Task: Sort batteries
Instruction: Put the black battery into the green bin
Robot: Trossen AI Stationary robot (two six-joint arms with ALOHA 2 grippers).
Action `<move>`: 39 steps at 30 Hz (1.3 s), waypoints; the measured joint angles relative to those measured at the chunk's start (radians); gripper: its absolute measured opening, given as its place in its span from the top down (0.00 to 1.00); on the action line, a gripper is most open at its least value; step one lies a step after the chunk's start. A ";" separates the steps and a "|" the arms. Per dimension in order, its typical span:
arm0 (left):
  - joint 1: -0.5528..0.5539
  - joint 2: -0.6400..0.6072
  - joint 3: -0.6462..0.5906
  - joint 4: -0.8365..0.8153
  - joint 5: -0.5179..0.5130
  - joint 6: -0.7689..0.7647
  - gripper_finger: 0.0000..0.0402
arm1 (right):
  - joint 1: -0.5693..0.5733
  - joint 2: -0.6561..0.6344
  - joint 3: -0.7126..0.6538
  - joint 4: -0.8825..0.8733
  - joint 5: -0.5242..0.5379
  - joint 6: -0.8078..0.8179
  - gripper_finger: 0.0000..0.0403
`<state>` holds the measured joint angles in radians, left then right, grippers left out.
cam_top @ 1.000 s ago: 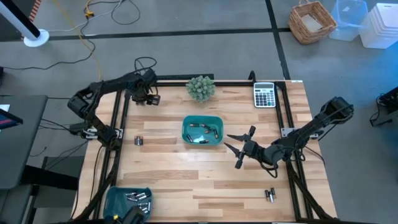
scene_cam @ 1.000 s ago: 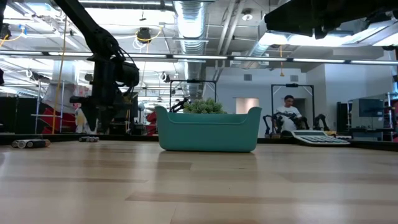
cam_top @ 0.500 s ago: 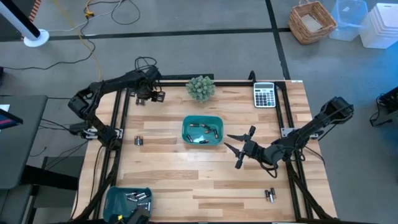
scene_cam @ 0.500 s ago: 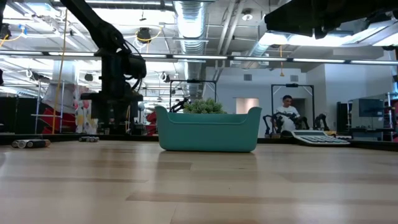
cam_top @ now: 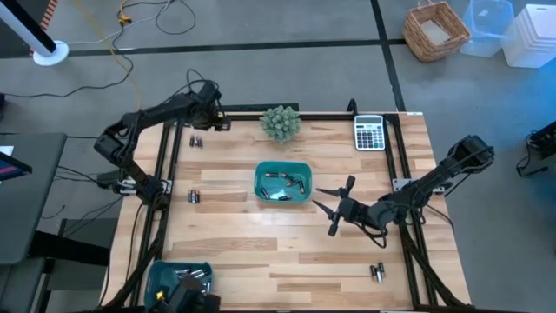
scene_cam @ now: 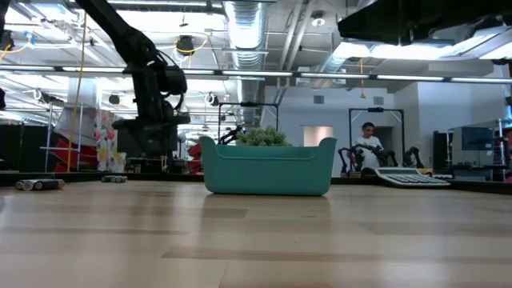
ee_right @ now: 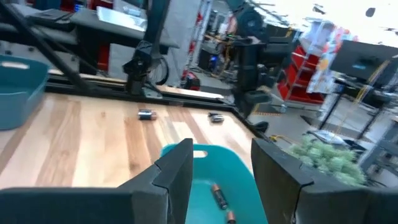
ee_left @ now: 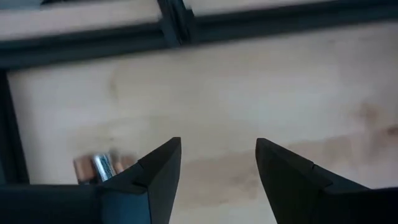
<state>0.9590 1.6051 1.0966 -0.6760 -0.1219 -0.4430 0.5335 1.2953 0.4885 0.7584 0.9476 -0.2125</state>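
Batteries lie in a teal tray [cam_top: 282, 183] at the table's middle and in a second teal tray [cam_top: 178, 280] at the near left corner. Loose batteries lie on the wood: a group at the far left [cam_top: 195, 140], also in the left wrist view [ee_left: 102, 166], a group at the left edge [cam_top: 194, 197], two near right [cam_top: 378, 273]. My left gripper [cam_top: 219, 124] hangs open and empty above the far left corner, right of those batteries. My right gripper [cam_top: 315, 196] stands open and empty, level, just right of the middle tray [ee_right: 211, 171].
A green plant [cam_top: 281, 122] stands at the far edge behind the middle tray. A grey calculator [cam_top: 370, 132] lies at the far right corner. Black frame rails [cam_top: 169, 174] run along the table's left, right and far sides. Bare wood spans the near half.
My left gripper has risen and drifted toward the far edge and a little to the right, away from the far-left batteries, which stay lying on the table. My right arm has kept still.
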 joint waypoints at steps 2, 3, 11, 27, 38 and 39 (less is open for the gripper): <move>0.025 0.013 0.020 -0.003 0.007 0.008 0.49 | 0.000 0.000 0.000 -0.002 -0.007 0.001 0.56; 0.036 0.025 0.036 -0.020 0.007 0.008 0.49 | 0.000 0.000 0.000 0.000 -0.007 -0.001 0.56; 0.080 0.135 0.173 -0.200 -0.035 0.043 0.49 | -0.014 0.000 0.000 -0.005 -0.010 -0.005 0.56; 0.131 0.245 0.224 -0.404 -0.061 0.096 0.51 | -0.022 0.000 0.000 -0.022 -0.010 0.007 0.56; 0.106 0.245 0.149 -0.381 -0.012 0.095 0.51 | -0.027 0.000 0.000 -0.025 -0.009 0.028 0.56; 0.104 0.245 0.145 -0.369 -0.007 0.094 0.51 | -0.027 0.000 0.000 -0.025 -0.009 0.028 0.56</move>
<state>1.0633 1.8500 1.2412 -1.0451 -0.1290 -0.3486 0.5068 1.2953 0.4885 0.7332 0.9386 -0.1841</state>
